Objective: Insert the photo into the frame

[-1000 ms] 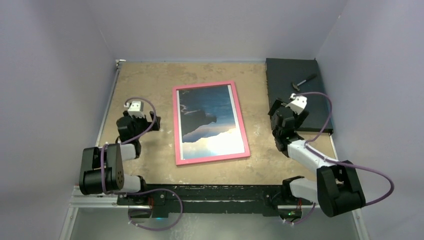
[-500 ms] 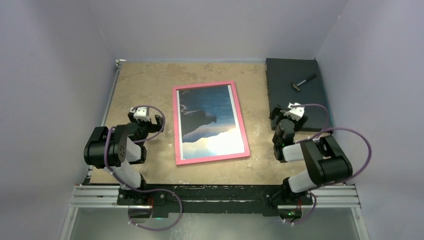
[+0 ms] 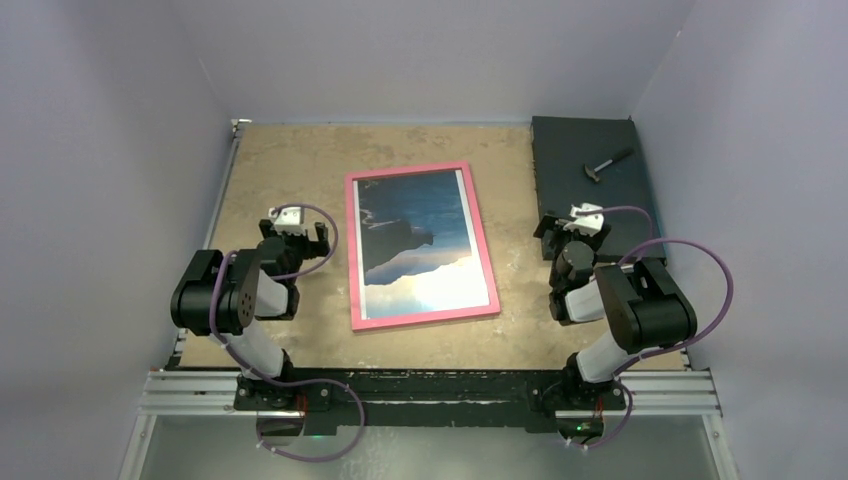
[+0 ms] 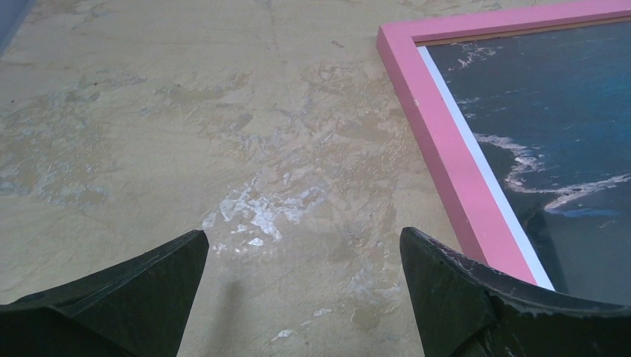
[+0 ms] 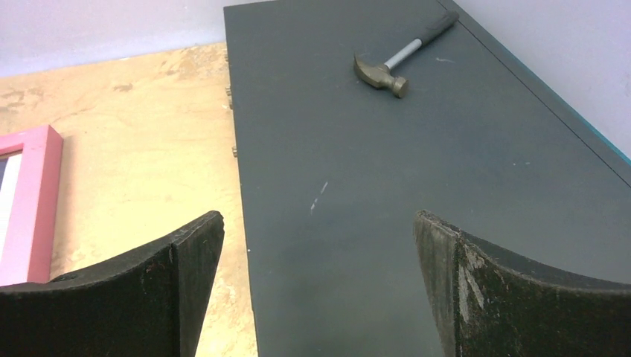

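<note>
The pink frame [image 3: 356, 250] lies flat, front up, in the middle of the table, and the photo [image 3: 415, 235] of dark blue sky and cloud sits inside it. In the left wrist view the frame's left rail [image 4: 439, 134] and the photo's white border [image 4: 476, 160] run along the right side. My left gripper [image 3: 296, 234] is open over bare table, left of the frame, with nothing between its fingers. My right gripper [image 3: 570, 228] is open too, empty, at the near left edge of a dark case [image 5: 417, 149], right of the frame [image 5: 30, 208].
A small hammer [image 3: 607, 165] lies on the dark case [image 3: 590, 140] at the back right corner. Grey walls close in the table on the left, back and right. A black rail [image 3: 420, 385] holds both arm bases at the near edge.
Both arms have folded back toward their bases, elbows raised. The left and right grippers have hardly moved. The frame and photo have not moved.
</note>
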{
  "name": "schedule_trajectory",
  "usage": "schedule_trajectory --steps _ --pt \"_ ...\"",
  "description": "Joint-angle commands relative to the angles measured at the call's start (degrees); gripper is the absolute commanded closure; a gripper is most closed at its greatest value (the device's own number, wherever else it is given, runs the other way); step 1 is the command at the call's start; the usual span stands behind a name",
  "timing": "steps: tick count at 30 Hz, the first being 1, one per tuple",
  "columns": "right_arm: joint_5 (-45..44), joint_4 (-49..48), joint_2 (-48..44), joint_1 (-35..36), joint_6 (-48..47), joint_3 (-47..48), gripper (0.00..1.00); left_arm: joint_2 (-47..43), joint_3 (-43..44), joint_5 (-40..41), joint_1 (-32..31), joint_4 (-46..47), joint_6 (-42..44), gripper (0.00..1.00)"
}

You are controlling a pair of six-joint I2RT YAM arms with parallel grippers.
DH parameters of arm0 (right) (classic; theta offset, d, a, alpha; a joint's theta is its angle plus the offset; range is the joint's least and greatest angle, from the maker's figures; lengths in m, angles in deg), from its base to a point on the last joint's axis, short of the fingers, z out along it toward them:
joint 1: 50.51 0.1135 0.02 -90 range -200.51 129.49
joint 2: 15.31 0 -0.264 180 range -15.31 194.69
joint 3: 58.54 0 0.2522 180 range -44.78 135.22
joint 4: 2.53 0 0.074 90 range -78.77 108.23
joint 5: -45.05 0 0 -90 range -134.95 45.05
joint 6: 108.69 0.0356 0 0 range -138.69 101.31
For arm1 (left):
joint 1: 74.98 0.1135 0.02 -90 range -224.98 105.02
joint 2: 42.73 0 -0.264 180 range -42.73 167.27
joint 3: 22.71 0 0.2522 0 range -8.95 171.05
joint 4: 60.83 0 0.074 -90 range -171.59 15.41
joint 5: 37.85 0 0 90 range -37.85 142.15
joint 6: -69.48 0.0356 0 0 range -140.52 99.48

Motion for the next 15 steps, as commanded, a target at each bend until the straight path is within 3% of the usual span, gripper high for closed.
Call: schedule_trajectory --steps 1,15 --pt "0.57 -5.31 -0.36 -0.34 -1.31 0.20 0.01 -1.55 0.79 1.36 -0.26 1.49 0.79 0.00" --pt "0.64 -6.30 -0.06 -0.30 -1.59 0.13 0.01 -1.26 1.87 4.13 -0.77 -0.49 1.43 0.00"
